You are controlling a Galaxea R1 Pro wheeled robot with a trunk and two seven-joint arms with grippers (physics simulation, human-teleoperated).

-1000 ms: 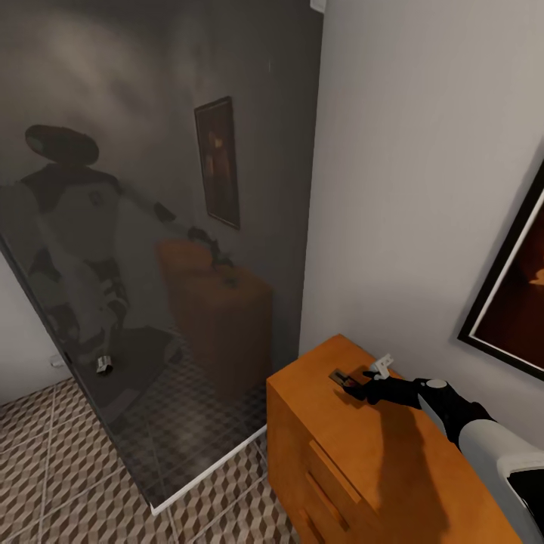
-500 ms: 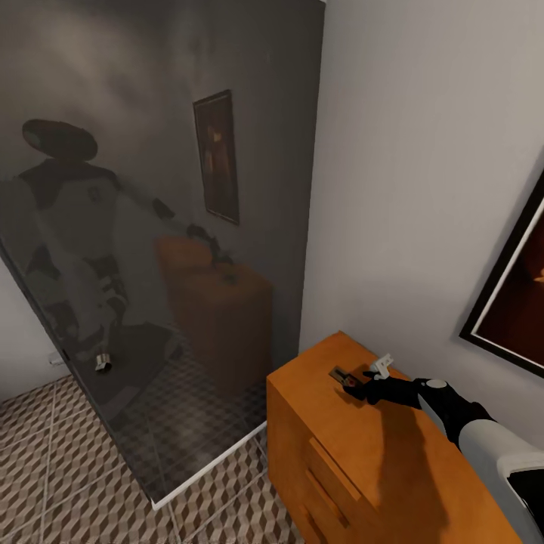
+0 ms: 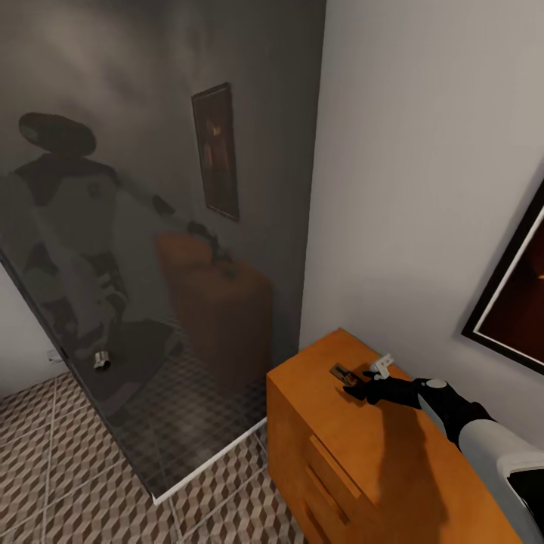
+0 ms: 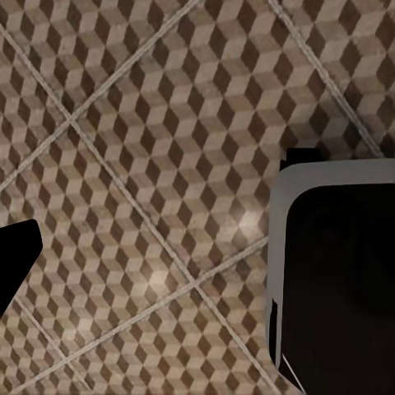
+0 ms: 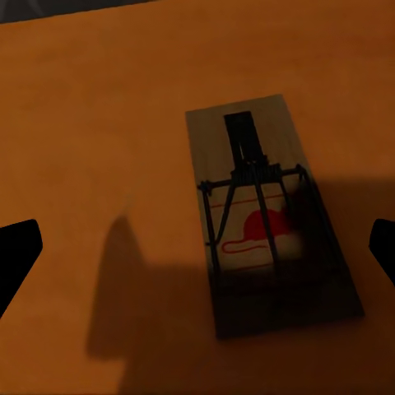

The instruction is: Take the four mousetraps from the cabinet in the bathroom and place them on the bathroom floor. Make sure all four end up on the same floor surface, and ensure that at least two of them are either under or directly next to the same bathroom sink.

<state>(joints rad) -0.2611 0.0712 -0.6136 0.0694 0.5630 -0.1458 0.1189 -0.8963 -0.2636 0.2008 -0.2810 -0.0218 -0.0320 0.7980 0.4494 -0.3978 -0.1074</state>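
One mousetrap (image 3: 342,372) lies flat on the orange-brown cabinet (image 3: 317,423), near its far corner by the wall. In the right wrist view the mousetrap (image 5: 263,222) is a brown slab with a dark wire bar and a red mouse print. My right gripper (image 3: 358,390) hovers just over it, open, and the trap sits between the two fingertips (image 5: 16,255) without touching them. My left gripper (image 4: 197,247) hangs open and empty over the cube-patterned bathroom floor (image 4: 148,164). The sink is out of view.
A tall dark reflective panel (image 3: 151,227) stands left of the cabinet and mirrors me. The small white piece over the cabinet top by the wall is part of my right gripper. A framed picture (image 3: 514,302) hangs at the right. Cube-patterned floor (image 3: 45,453) lies at lower left.
The head camera has shifted slightly, so the picture has moved a little. My right gripper stays open over the mousetrap in almost the same place.
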